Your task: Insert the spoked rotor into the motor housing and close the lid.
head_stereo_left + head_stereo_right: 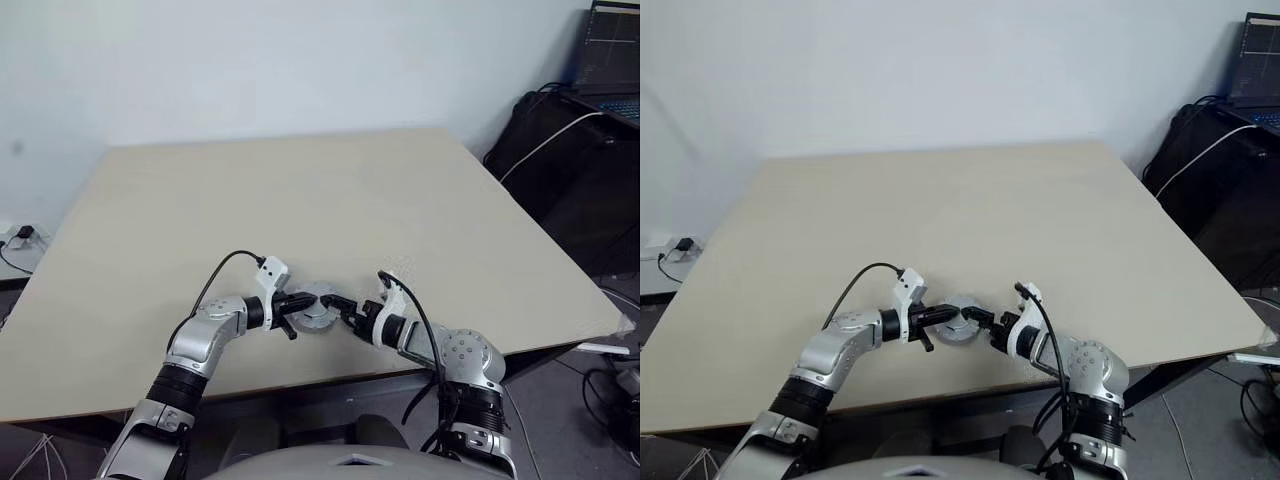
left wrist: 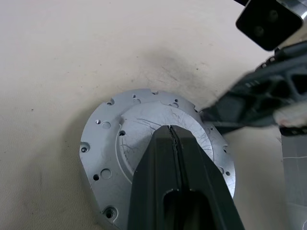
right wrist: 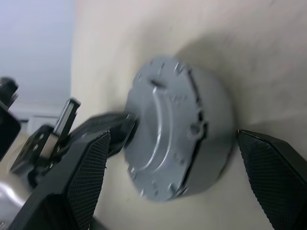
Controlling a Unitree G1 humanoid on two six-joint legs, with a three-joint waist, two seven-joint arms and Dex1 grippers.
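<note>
**At the near edge of the table: both grippers at the motor**

On the pale table (image 1: 300,200), toward the near edge, a round grey metal assembly, lid (image 2: 144,120) uppermost and resting on the motor housing (image 3: 211,120). Flat, pierced with small holes round the rim, a raised and scratched disc at the middle. Spoked rotor hidden, presumably inside; cannot tell from outside.

From the left: left gripper (image 1: 300,299) reaching in forward and rightward, fingers pressed together with nothing between them, closed tip resting on or just above the raised middle of the lid. Contact not certain. A black cable looping up from the left wrist.

In the middle: the assembly itself, flat on the tabletop between the two grippers, a dark gap between the lid's edge and the grey side wall of the housing in the right wrist view.

From the right: right gripper (image 1: 340,303) reaching in forward and leftward, jaws spread wide. In the right wrist view, one textured finger (image 3: 86,177) on one side of the housing and the other finger on the opposite side, both apart from the wall, straddling it without gripping. Tip of one right finger just beside the lid's rim in the left wrist view.

Farther right, off the table: dark bags (image 1: 560,150) and a laptop (image 1: 612,50) with white cables.
</note>
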